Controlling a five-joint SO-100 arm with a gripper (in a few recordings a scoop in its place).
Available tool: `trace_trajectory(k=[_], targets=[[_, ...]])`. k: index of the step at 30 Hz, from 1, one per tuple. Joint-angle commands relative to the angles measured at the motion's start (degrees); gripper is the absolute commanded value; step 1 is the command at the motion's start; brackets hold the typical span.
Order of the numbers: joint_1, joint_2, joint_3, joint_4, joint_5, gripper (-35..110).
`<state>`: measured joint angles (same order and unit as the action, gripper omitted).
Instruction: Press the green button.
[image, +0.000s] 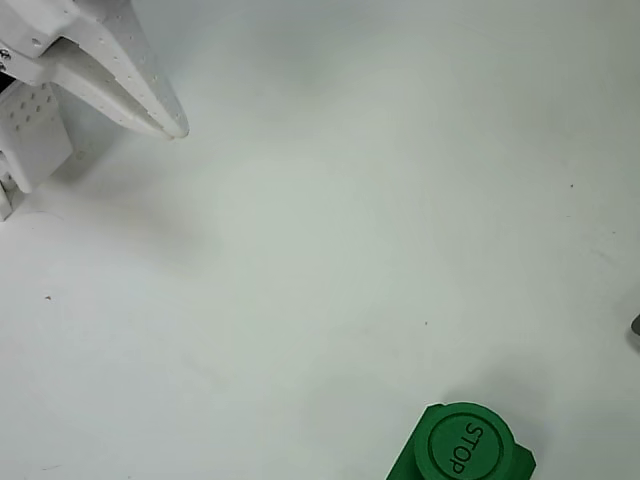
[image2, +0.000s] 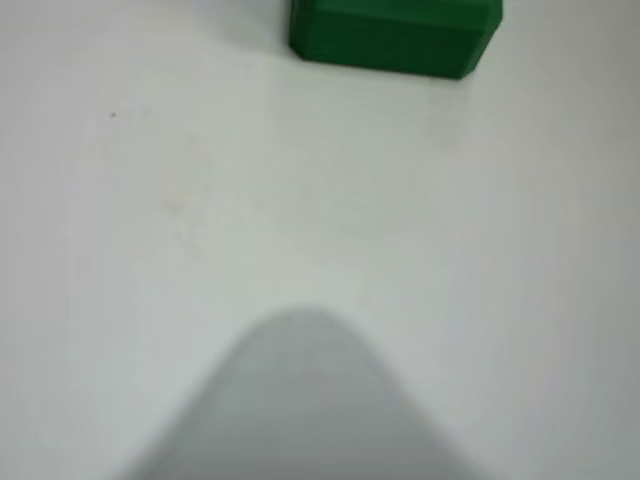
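This looks like a lab or test setup. A plain white bench (image: 350, 220) carries a white printed robot hand (image: 165, 120) and a green button (image: 462, 447) marked "STOP".

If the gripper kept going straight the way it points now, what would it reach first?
Probably the green button: in the wrist view it lies ahead across bare white table. Overhead, the gripper points down-right roughly toward it, though height is unclear.

Bright, even light washes out the white table (image: 330, 230); shadows are soft, and the wrist view's foreground is blurred.
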<state>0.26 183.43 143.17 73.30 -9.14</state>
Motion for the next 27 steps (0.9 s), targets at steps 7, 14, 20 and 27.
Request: trace_trajectory(k=[7,14,20,27], targets=[[0.0,6.15,6.33,-9.4,-1.67,0],[-0.18,6.15,16.44,-22.15,-1.58,0],[-0.44,6.15,23.99,-27.51,-0.18,0],[-0.44,6.15,30.94,-33.05,1.41,0]])
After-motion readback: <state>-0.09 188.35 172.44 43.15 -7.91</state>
